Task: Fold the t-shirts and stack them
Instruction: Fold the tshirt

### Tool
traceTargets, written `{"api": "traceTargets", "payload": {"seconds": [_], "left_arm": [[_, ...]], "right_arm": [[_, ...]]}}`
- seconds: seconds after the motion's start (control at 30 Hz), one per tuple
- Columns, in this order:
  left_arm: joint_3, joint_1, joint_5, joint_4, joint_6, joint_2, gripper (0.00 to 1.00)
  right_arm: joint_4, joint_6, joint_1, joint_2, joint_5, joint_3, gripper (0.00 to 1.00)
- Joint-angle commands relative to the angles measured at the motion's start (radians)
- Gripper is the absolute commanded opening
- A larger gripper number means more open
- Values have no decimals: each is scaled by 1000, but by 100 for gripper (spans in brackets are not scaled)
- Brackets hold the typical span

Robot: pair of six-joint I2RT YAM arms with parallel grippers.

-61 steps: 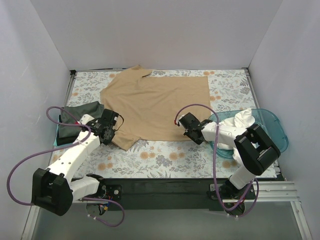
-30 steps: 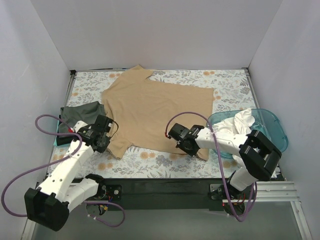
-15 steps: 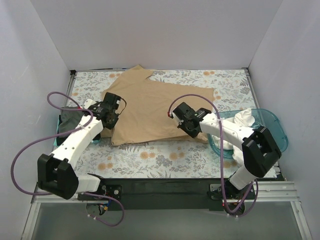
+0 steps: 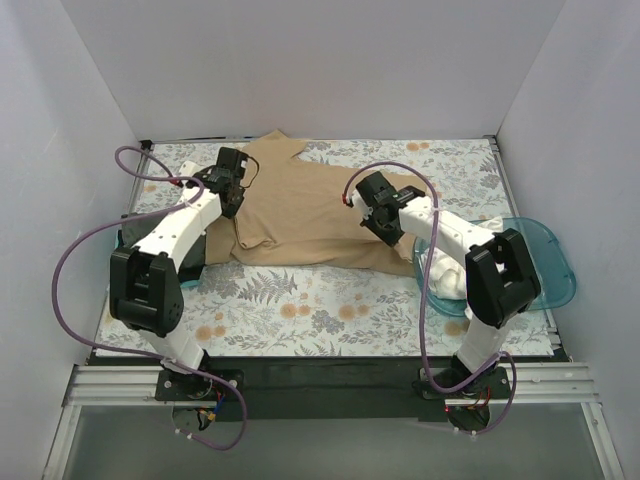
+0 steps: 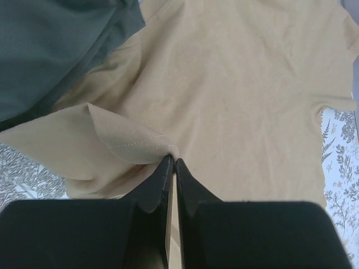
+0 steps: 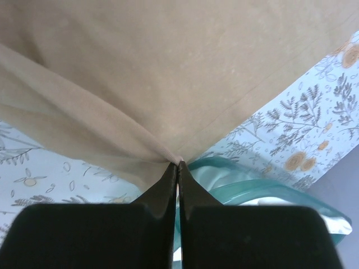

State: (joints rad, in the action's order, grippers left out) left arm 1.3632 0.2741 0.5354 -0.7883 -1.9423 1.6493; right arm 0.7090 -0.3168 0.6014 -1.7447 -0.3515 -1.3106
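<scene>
Currently one tan t-shirt (image 4: 300, 215), pinched: left gripper (image 5: 172, 163), right gripper (image 6: 178, 165); two teal tubs (image 4: 558, 262).

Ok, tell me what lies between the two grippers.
Only the tan t-shirt: in the top view its cloth fills the whole stretch from the left gripper to the right gripper, and both sets of jaws are shut on it.

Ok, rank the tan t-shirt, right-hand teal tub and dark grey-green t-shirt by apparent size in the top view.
1. tan t-shirt, clearly largest.
2. right-hand teal tub.
3. dark grey-green t-shirt, partly hidden by the left arm, so unsure against the tub.
</scene>
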Motion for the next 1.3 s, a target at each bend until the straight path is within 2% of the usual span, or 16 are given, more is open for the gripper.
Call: {"api": "traceTargets", "payload": {"seconds": [0.0, 0.27, 0.67, 0.73, 0.8, 0.83, 0.87, 0.9, 0.93, 0.97, 1.0, 1.07, 1.27], "left_arm": [[62, -7, 31, 58, 51, 23, 0], [165, -29, 17, 104, 112, 158, 0], [438, -36, -11, 175, 271, 435, 0], [514, -39, -26, 189, 301, 507, 0], [581, -42, -49, 190, 351, 587, 0], [620, -49, -57, 172, 362, 608, 2], [695, -52, -61, 160, 376, 628, 10], [729, -53, -75, 146, 403, 647, 38], [760, -56, -77, 111, 414, 664, 52], [793, -56, -69, 91, 416, 662, 71], [789, -56, -61, 75, 411, 652, 82], [740, -56, -51, 66, 405, 583, 85], [397, -56, -48, 103, 362, 304, 87]], "right_arm": [[12, -54, -28, -24, 6, -81, 1], [12, -105, -75, -107, 9, -162, 1], [6, -157, -137, -269, -3, -300, 1], [1, -168, -143, -289, -12, -326, 4], [-2, -180, -149, -312, -32, -345, 11], [-3, -186, -152, -320, -62, -361, 17], [-3, -188, -158, -331, -76, -372, 26], [-6, -186, -161, -334, -92, -381, 34], [-8, -179, -166, -337, -118, -397, 46], [-9, -174, -172, -332, -125, -400, 75], [-14, -166, -173, -325, -132, -401, 97], [-37, -134, -175, -287, -139, -386, 98], [-134, -22, -175, -112, -67, -268, 98]]}}
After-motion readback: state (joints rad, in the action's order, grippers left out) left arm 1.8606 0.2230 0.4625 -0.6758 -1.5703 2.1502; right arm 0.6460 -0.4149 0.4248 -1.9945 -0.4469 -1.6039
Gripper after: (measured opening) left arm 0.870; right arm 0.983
